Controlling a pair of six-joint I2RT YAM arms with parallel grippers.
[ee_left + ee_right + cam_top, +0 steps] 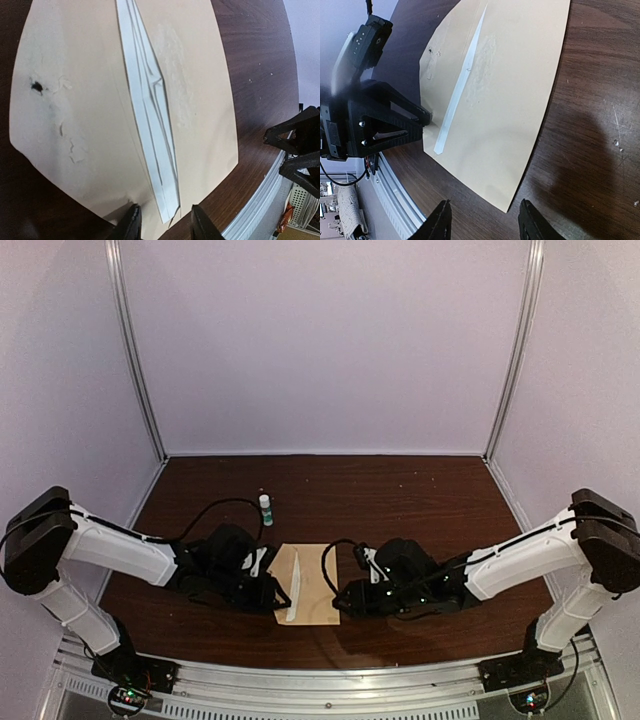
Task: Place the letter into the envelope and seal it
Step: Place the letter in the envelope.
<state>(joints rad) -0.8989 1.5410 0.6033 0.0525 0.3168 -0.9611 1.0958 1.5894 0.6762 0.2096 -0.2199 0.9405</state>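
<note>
The envelope (200, 60) is looking like matt brown paper with rough spots. The letter (150, 125) is looking smooth, and the desk (260, 75) is showing dark shiny wood.

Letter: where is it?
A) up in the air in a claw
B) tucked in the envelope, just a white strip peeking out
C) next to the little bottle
B: only a thin white strip of the letter shows between the tan layers of the envelope.

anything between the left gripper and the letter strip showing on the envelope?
Nothing visible. The left gripper stands open right at the end of the letter strip, which shows along the envelope. The small bottle stands well off to the far side.
</note>
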